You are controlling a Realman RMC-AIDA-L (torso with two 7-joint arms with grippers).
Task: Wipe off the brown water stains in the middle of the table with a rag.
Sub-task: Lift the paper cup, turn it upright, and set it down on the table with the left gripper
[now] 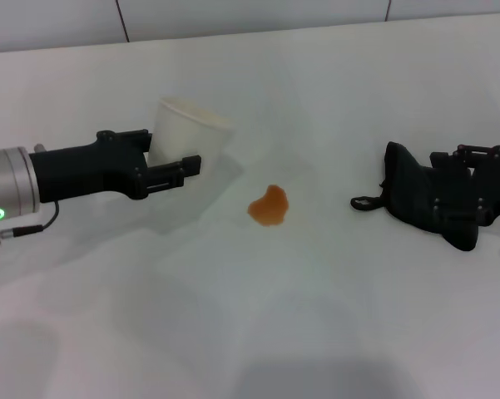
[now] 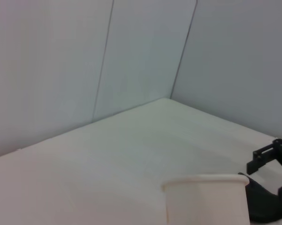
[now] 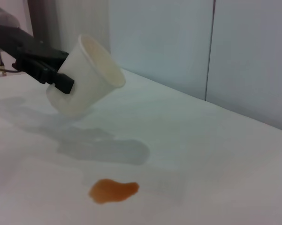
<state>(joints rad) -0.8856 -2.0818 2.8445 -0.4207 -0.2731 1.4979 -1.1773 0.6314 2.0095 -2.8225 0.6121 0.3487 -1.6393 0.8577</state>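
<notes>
Brown water stains (image 1: 269,205), one small orange-brown translucent puddle with a lobed outline, are lying near the middle of the large plain white smooth table (image 1: 258,332), untouched.

At about nine o'clock from the puddle, the left gripper (image 1: 168,166) is reaching in from the left edge on a silver-and-black arm, its black fingers (image 1: 175,176) clenched on the wall of a white paper cup (image 1: 189,131). That cup is sitting at roughly ten o'clock from the puddle and is tilting; in the right wrist view it (image 3: 84,77) is hanging clear of the tabletop with its mouth turned up and sideways, a grey shadow falling on the surface beneath it, and the puddle (image 3: 113,191) is lying well apart from it.

At about three o'clock from the puddle, well apart from it, a crumpled black cloth rag (image 1: 416,195) is lying on the table. The right gripper (image 1: 474,195) is sitting at the far right edge, touching or overlapping the rag; its fingers are not closed on the rag.
</notes>
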